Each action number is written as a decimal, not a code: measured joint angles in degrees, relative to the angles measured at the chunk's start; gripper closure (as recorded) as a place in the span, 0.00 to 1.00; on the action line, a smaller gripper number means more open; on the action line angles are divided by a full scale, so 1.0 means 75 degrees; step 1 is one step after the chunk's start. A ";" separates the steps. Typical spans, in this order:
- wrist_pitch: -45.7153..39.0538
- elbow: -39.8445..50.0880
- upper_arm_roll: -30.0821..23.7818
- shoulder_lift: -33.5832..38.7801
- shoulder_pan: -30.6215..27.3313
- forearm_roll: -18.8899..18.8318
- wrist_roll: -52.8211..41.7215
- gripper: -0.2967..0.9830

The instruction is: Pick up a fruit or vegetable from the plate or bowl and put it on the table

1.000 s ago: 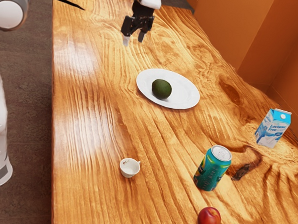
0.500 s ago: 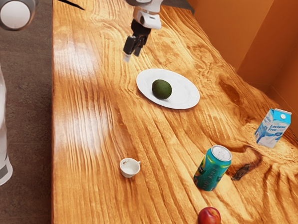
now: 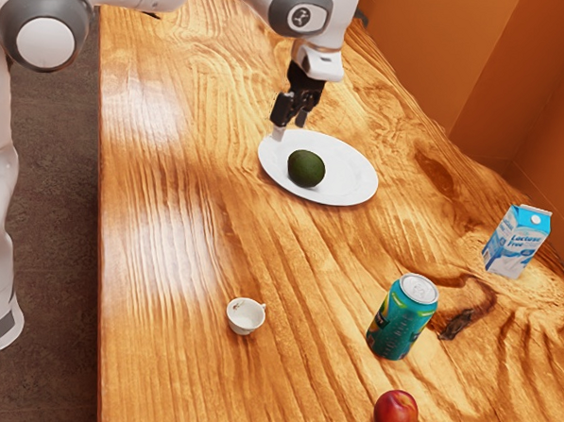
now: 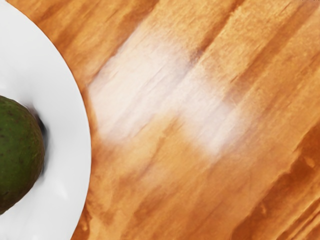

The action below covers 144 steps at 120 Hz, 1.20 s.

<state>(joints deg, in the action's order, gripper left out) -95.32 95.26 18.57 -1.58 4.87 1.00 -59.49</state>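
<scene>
My gripper is open in the exterior view, its two fingertips apart and nothing between them. It hangs over the far edge of the white oval plate, above and behind the dark green avocado. The avocado rests on the plate, toward the exterior view's left side of it. In the wrist view, part of the avocado and the curved rim of the plate appear beside bare wood.
On the wooden table stand a small white cup, a teal can and a milk carton. A red plum lies near the can. An orange wall rises beyond the table's edge at the exterior view's right.
My gripper has moved toward the exterior view's right and nearer to the plate, and more of the arm has come into view. The avocado and plate stay where they were.
</scene>
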 joint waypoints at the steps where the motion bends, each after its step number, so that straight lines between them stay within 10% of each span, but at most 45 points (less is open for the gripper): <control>1: -0.0004 -0.0081 0.0001 -0.0079 -0.0020 0.0015 -0.0006 0.23; 144: -0.1073 -0.1301 -0.0051 -0.2414 -0.1045 0.0659 -0.1770 0.23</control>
<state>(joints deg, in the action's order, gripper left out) -103.37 85.51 18.18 -19.68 -2.97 5.94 -72.77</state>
